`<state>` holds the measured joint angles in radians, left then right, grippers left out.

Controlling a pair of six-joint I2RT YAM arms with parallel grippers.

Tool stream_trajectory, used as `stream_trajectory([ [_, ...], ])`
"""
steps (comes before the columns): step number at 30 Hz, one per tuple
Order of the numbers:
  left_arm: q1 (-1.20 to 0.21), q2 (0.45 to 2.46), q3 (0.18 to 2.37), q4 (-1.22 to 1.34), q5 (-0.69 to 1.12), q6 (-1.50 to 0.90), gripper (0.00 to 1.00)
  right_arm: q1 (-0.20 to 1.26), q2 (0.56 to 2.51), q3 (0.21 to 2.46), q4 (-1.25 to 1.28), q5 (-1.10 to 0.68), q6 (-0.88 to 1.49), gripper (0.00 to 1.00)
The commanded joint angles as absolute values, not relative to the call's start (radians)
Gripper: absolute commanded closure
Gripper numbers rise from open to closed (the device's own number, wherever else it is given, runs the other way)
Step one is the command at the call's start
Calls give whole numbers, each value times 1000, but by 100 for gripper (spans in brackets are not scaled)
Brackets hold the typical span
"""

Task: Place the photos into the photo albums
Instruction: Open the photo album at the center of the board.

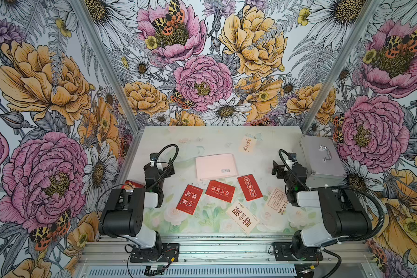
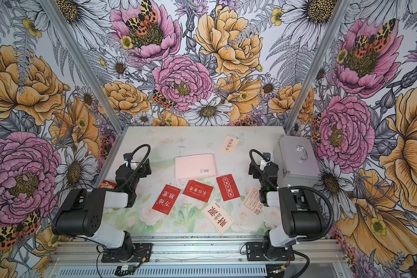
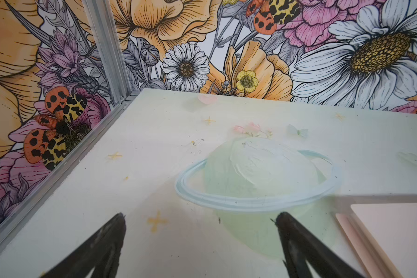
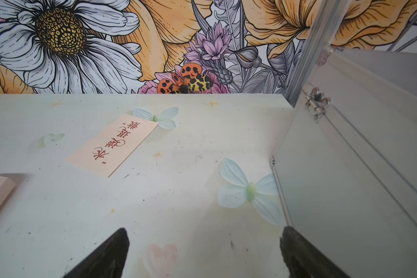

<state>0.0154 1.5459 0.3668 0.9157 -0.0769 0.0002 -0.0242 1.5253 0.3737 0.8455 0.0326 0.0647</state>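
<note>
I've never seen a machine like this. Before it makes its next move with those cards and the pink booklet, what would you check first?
1. Left claw open and empty: ok.
2. Right claw open and empty: ok.
3. Pink album open for loading: not ok; it lies closed, barcode side up.
4. A photo free to pick: ok; the red photo just below the album lies flat and uncovered.
5. Photos inside the album: cannot tell while it is closed.
6. Room beside the silver case: cannot tell; the right claw sits close to its wall.
</note>
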Motion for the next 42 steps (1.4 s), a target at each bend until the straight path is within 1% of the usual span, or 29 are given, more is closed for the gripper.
stream_trajectory([
  [1, 8, 1542, 382, 920, -77, 8, 1, -17, 1532, 393, 855, 43, 55, 0],
  [42, 17, 1542, 382, 919, -60, 1, 1, -18, 1532, 394, 855, 41, 55, 0],
])
